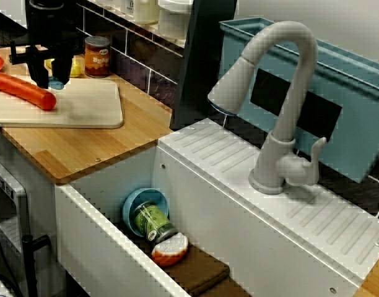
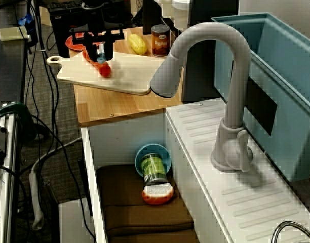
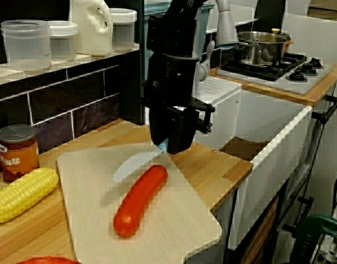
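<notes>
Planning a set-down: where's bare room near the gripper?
Free: the cutting board's half between the sausage and its sink-side edge; the counter strip between board and sink. Crowded: behind the board, corn and can; the sink's corner with bowl and jar.

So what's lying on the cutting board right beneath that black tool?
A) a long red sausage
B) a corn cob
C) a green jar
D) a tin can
A: the red sausage lies on the cutting board just below the tool, while the corn cob rests beside the board on the counter.
</notes>
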Robot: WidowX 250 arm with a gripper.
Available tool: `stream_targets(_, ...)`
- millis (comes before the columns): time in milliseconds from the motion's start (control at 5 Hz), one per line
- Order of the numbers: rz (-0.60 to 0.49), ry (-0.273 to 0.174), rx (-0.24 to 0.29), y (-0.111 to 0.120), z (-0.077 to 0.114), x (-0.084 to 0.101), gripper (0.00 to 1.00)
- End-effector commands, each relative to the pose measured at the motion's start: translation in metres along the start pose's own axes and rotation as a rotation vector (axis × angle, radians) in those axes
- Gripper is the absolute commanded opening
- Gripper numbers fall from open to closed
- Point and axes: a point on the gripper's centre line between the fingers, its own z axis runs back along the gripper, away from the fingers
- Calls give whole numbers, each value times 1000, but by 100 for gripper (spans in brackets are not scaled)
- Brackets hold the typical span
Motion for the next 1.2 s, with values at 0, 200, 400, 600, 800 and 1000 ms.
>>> stream_targets(0, 4, -55, -57, 16, 22, 3, 0)
stream_targets(200, 4, -63, -47, 18, 22, 4, 0)
stream_targets(400, 1, -71, -46, 20, 19, 5, 0)
stream_targets(600, -3, -71, -49, 24, 19, 4, 0)
stream_targets(800, -10, -81, -46, 27, 15, 2, 0)
stream_targets(1000, -14, -87, -47, 29, 13, 0, 0)
